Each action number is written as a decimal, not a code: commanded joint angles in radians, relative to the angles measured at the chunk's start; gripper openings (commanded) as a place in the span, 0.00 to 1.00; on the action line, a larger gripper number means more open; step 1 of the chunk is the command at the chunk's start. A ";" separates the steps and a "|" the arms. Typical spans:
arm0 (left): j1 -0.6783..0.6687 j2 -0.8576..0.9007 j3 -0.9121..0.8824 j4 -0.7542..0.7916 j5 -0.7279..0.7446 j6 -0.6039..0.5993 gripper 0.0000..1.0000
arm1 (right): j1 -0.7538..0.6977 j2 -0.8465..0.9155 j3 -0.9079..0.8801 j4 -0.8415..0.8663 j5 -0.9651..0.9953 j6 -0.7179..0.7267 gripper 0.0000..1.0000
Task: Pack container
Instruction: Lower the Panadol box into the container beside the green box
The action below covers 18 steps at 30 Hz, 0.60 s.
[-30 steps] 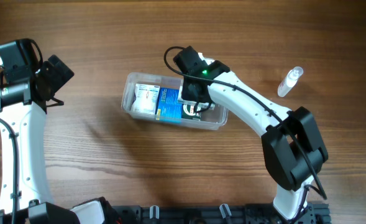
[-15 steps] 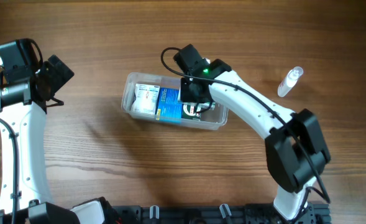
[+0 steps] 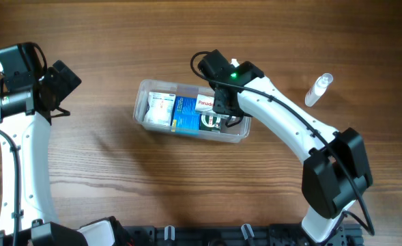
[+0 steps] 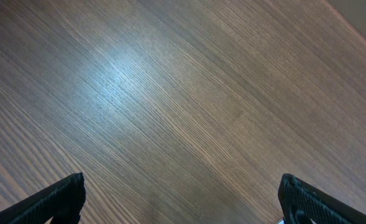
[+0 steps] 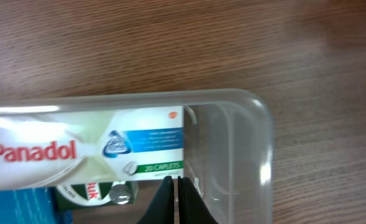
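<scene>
My right pincer (image 5: 175,198) is closed, seemingly empty — I should nudge the Panadol box (image 5: 83,152) flat gently, sparing the container (image 5: 268,155) wall.

We see a white left arm (image 3: 24,157), a white right arm (image 3: 282,123), black joints (image 3: 330,174), thin black cables (image 3: 15,191), one green light (image 3: 235,75).

Brown wood-grain table (image 3: 187,191), soft light sheen

Bright, even light from above falls on the wooden table (image 3: 91,41), leaving only faint, soft shadows, while a pale glare washes the grain in the left wrist view and the right wrist close-up shows the container (image 5: 262,134) slightly soft, its rim glinting.
</scene>
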 commanded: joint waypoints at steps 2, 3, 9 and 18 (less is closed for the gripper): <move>0.005 -0.009 0.001 0.001 0.001 0.005 1.00 | -0.029 -0.005 0.016 -0.039 0.028 0.081 0.04; 0.005 -0.009 0.001 0.001 0.001 0.005 1.00 | -0.036 0.006 0.016 -0.046 0.027 0.085 0.04; 0.005 -0.009 0.001 0.001 0.001 0.005 1.00 | -0.042 0.058 0.016 -0.038 0.025 0.100 0.04; 0.005 -0.009 0.001 0.001 0.001 0.005 1.00 | -0.042 0.119 0.016 -0.027 0.028 0.098 0.04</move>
